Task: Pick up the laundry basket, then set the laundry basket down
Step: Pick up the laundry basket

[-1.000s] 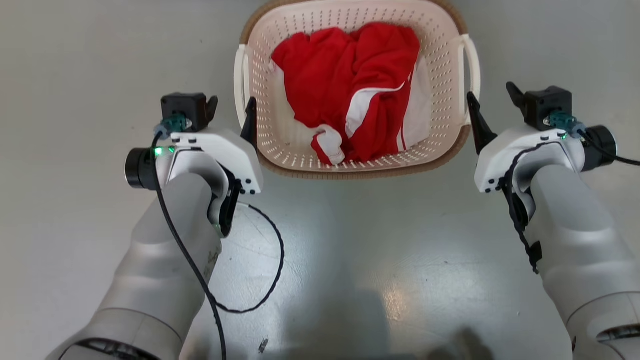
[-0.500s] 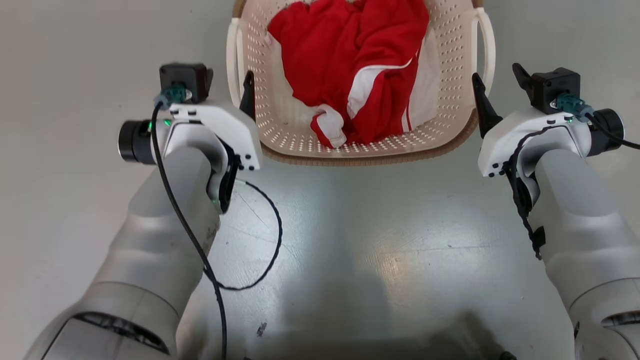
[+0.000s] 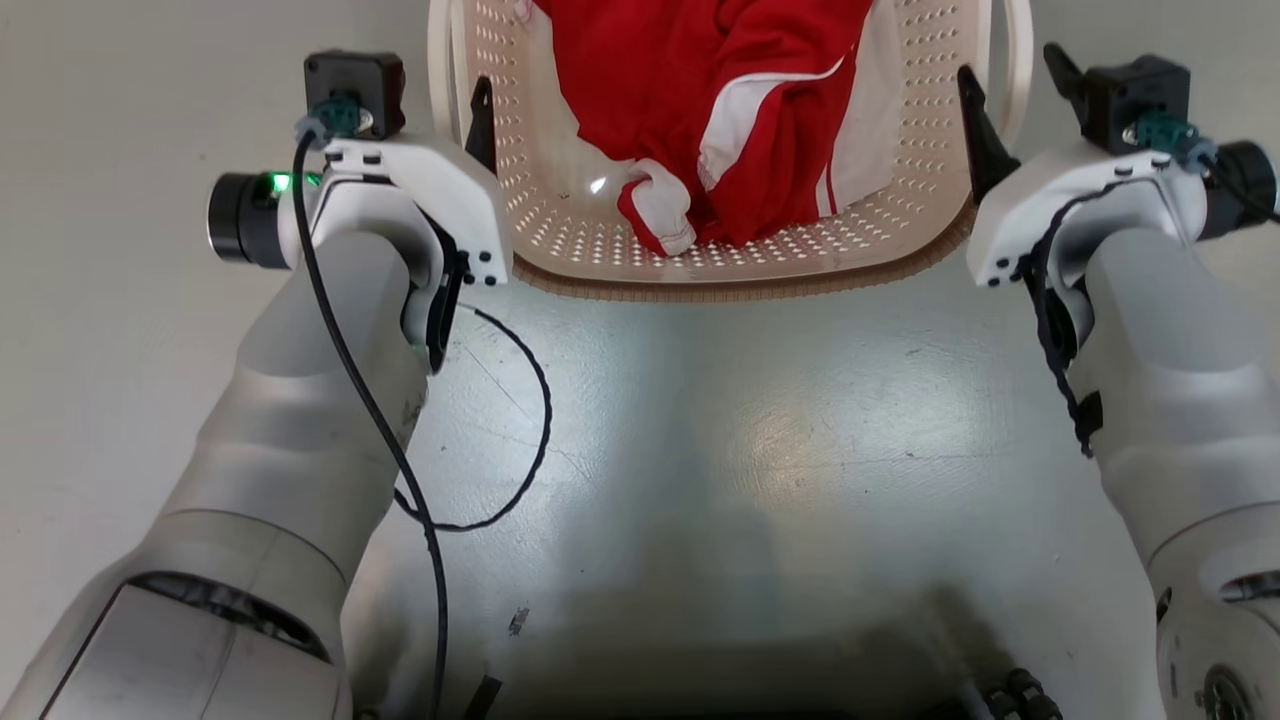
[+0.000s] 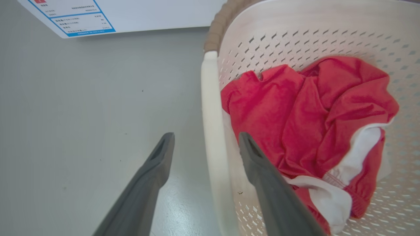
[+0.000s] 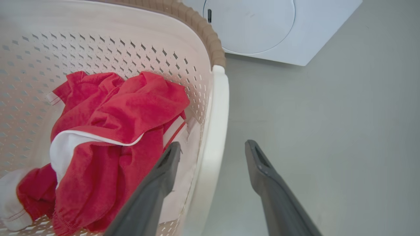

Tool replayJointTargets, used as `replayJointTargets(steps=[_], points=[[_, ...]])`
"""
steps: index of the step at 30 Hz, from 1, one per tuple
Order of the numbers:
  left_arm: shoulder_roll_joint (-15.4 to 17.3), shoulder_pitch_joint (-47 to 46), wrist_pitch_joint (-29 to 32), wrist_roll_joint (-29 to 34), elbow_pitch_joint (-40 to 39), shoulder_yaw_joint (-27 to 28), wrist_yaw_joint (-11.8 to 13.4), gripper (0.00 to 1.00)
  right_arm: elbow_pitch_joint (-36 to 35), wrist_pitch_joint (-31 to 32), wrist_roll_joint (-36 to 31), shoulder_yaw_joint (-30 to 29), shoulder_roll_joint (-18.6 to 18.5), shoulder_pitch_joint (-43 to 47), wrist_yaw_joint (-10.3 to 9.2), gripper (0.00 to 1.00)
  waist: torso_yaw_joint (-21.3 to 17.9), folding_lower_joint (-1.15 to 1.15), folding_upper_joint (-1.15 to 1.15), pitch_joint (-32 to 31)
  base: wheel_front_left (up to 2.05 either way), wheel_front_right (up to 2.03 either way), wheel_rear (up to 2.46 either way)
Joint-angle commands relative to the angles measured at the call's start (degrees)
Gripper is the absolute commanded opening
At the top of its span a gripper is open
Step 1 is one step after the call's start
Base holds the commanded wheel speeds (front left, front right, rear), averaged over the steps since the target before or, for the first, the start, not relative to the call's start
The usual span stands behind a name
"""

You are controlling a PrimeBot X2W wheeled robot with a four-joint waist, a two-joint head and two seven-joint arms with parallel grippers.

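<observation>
The laundry basket [image 3: 740, 285] is cream-white and perforated with a brown woven rim. It stands on the grey floor at the top centre of the head view and holds a red and white garment [image 3: 720, 90]. My left gripper [image 3: 440, 110] is open astride the white left handle [image 4: 211, 124], one finger outside the basket [image 4: 295, 39] and one inside. My right gripper [image 3: 1015, 95] is open the same way astride the right handle [image 5: 218, 114], its inner finger inside the basket wall [image 5: 98, 42]. Neither pair of fingers is pressed onto its handle.
A white washing machine [image 5: 262, 26] with a round door stands just beyond the basket. A white panel with a blue-framed label [image 4: 82, 16] shows past the left handle. A black cable [image 3: 520, 420] loops from my left forearm over the glossy floor.
The head camera has moved forward and down, so the basket looks larger and sits higher in view. Both open grippers have moved down at the basket's handles.
</observation>
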Motion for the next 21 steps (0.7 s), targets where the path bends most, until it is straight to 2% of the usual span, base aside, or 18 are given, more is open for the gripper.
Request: replayJointTargets(steps=[1, 14, 21], points=[[1.3, -0.79, -0.04, -0.74, 0.0, -0.06, 0.55, 1.0, 0.04, -0.67, -1.11, 0.11, 1.34, 0.27, 0.34, 1.0, 0.11, -0.01, 0.0, 0.5, 0.0, 0.0, 0.0], [1.3, -3.92, 3.39, -1.59, 0.9, -4.13, 0.99, 1.0, 3.78, 1.02, -0.52, -2.02, 1.99, -3.05, 0.34, 1.0, 0.13, -0.01, 0.0, 2.09, 0.0, 0.0, 0.0], [1.3, -5.13, 5.22, -2.21, 1.25, -6.09, 1.35, 1.0, 5.43, 1.55, 0.5, -1.23, 2.05, -4.76, 0.34, 1.0, 0.35, -0.01, 0.0, 2.56, 0.0, 0.0, 0.0]])
